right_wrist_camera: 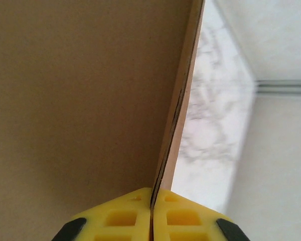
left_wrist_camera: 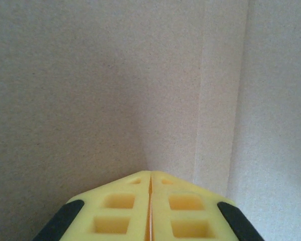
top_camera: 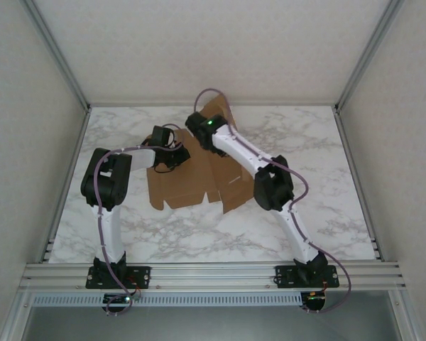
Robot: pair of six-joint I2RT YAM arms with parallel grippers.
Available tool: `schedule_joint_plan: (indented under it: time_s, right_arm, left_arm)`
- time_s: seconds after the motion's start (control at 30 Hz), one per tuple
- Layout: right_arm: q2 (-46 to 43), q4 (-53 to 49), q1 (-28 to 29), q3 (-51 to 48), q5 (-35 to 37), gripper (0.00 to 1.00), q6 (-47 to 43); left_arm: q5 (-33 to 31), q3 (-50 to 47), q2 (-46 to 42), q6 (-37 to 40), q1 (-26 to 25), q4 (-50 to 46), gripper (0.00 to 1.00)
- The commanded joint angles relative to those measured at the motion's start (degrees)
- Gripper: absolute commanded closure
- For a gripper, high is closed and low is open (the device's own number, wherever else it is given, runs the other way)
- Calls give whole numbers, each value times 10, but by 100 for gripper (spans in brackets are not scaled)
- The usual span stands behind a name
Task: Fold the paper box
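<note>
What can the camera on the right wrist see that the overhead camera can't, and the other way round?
Right wrist: up close, the right end effector has its yellow fingers pinched shut on the thin edge of a flap of the paper box. Overhead: the left arm and right arm, and the whole die-cut sheet, mostly flat with its far flap raised. Shared: the brown cardboard and the marble table.

One paper box (top_camera: 188, 185), one bench (top_camera: 305, 142), two arms.
The left arm (top_camera: 110, 227) and right arm (top_camera: 241, 150) carry one end effector each: left end effector (left_wrist_camera: 150, 173), right end effector (right_wrist_camera: 151, 190).
</note>
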Motion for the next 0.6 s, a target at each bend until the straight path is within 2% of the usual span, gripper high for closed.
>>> schedule_joint_plan:
  time_s: [0.0,0.13,0.23,0.4,0.57]
  right_arm:
    - [49,22,45,13,67,92,-41]
    - [26,60,52,1,99,92,-73]
    - [-14,118,55,-17,112,91,-123]
    - [-82,214,55,-66,74,90,-196]
    - [-112,264,54,-102,50,89,-215]
  left_arm:
    - [6,-4,-2,0,-22,-24,91]
    - [9,-7,-7,-3,-22,-20,90]
    - [20,-16,-20,-18,-22,0,85]
    - [58,-31,-61,-61,-22,51,73]
    - [50,-35,-132,-85,-18,68,66]
